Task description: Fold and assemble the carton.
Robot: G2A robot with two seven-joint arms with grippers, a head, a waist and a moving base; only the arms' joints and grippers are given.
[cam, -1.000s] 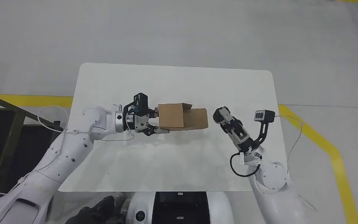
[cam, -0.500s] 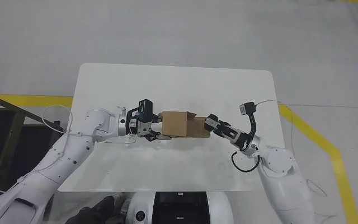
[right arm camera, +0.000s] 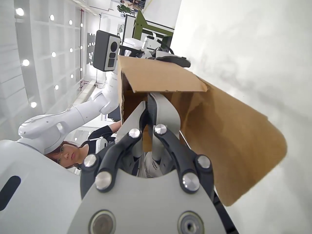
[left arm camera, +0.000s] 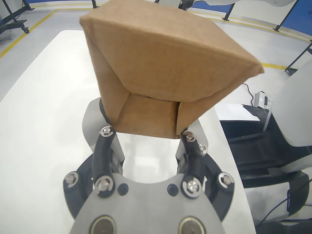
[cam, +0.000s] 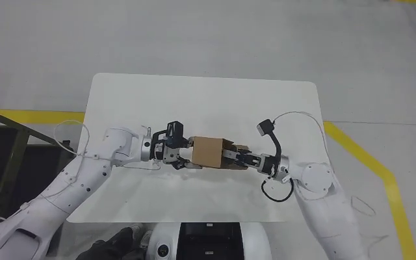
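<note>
Mid-frame from above, the wide-spread left gripper [cam: 184, 155] clasped the carton [cam: 208, 151]; the right wrist view showed the right gripper [right arm camera: 148, 103] closed inside it.

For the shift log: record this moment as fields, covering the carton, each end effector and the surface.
carton: brown cardboard, held between the two arms over the table's middle
left end effector: closed on one end of the carton
right end effector: fingers together, tips pushed into the opposite, open end
flap: one large flap at the open end, spread outward
table: white
task state: open end not yet closed
</note>
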